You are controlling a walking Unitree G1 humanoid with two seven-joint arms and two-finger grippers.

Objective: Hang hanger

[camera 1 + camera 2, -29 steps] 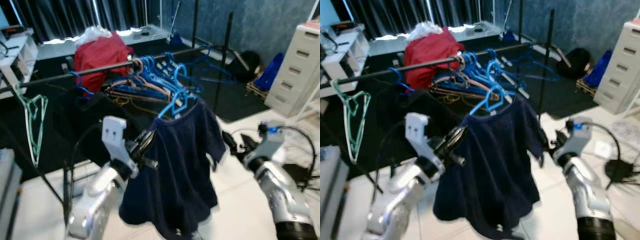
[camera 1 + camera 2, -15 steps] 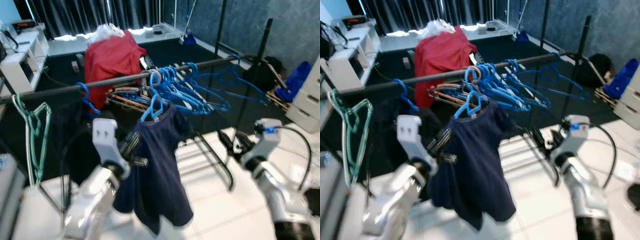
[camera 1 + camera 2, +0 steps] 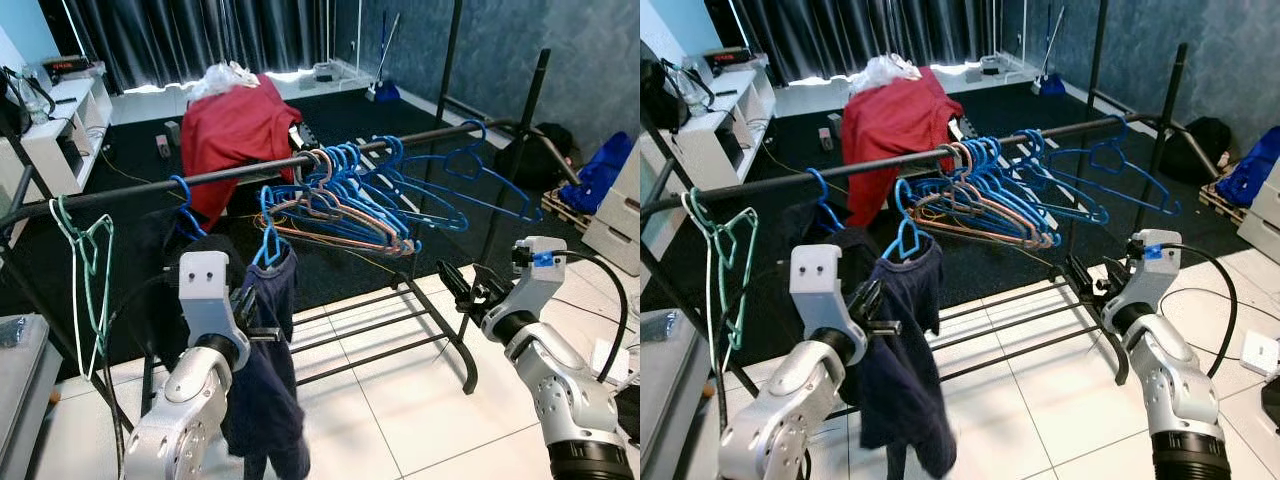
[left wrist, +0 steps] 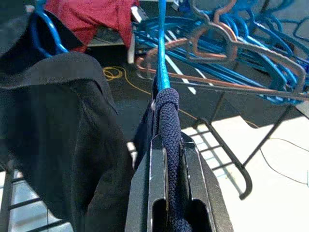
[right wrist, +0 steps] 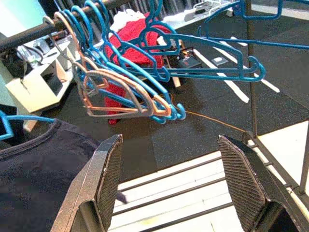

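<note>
A blue hanger [image 3: 267,238] carries a navy T-shirt [image 3: 266,400]. My left gripper [image 3: 250,310] is shut on the hanger's shoulder through the shirt collar; the left wrist view shows the navy cloth clamped in the left gripper [image 4: 169,145]. The hook's top is just below the black rail [image 3: 130,190], left of a bunch of blue and pink hangers [image 3: 350,200]. The hook does not yet rest on the rail. My right gripper [image 3: 465,290] hovers open and empty to the right, near the rack's end post, with its fingers [image 5: 108,179] spread wide.
A black garment [image 3: 185,250] on a blue hanger hangs just left of the shirt, and a green hanger [image 3: 85,270] further left. A red garment [image 3: 235,125] lies behind the rail. The rack's low shelf [image 3: 380,320] spans white tiles. White drawers [image 3: 620,200] stand at right.
The view has shifted. The hanger with the shirt has moved left and down; the shirt now hangs narrow beside the black garment. My right gripper stays open.
</note>
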